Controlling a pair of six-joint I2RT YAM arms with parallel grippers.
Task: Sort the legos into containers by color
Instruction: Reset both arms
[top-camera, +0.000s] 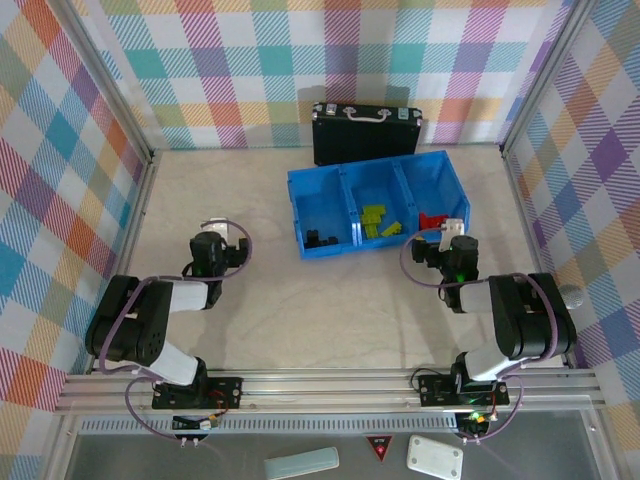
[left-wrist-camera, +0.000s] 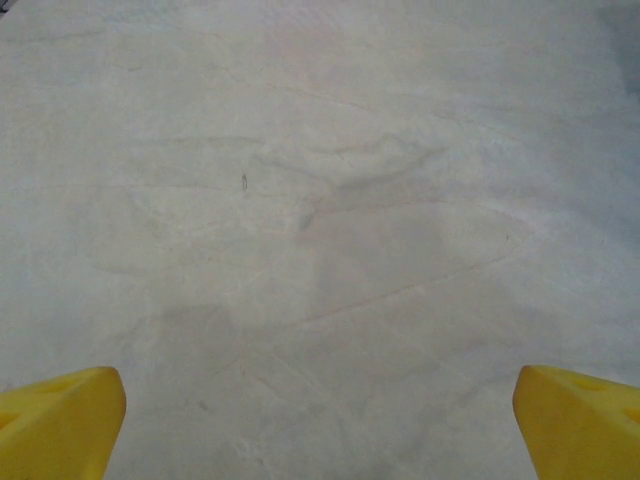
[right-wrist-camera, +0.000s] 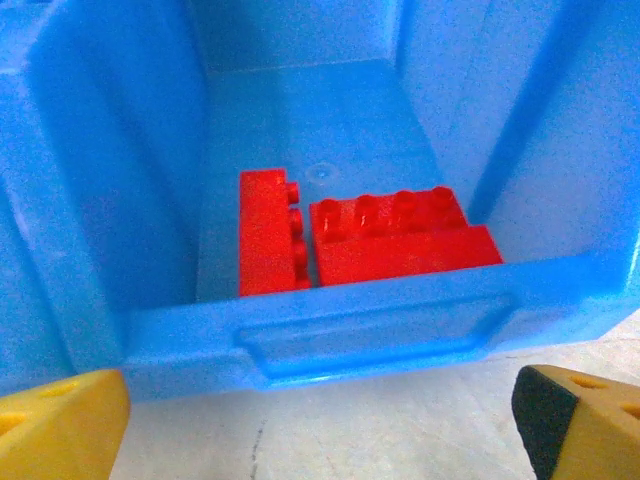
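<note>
The containers are one blue bin (top-camera: 350, 247) with three compartments side by side, at the back of the table. Black legos (top-camera: 320, 238) lie in its left compartment, lime-green legos (top-camera: 378, 222) in the middle one and red legos (top-camera: 432, 220) in the right one. My right gripper (top-camera: 450, 238) hovers just in front of the bin's right compartment. In the right wrist view it (right-wrist-camera: 320, 420) is open and empty, facing the bin's front wall (right-wrist-camera: 360, 320), with three red legos (right-wrist-camera: 390, 240) lying inside. My left gripper (top-camera: 214, 240) is open over bare table (left-wrist-camera: 320, 200), left of the bin, nothing between its yellow fingertips (left-wrist-camera: 60, 420).
A black briefcase (top-camera: 366, 130) with a silver handle stands right behind the bin. Plaid walls close in the table on the left, back and right. A metal rail (top-camera: 330, 385) carrying both arm bases runs along the near edge.
</note>
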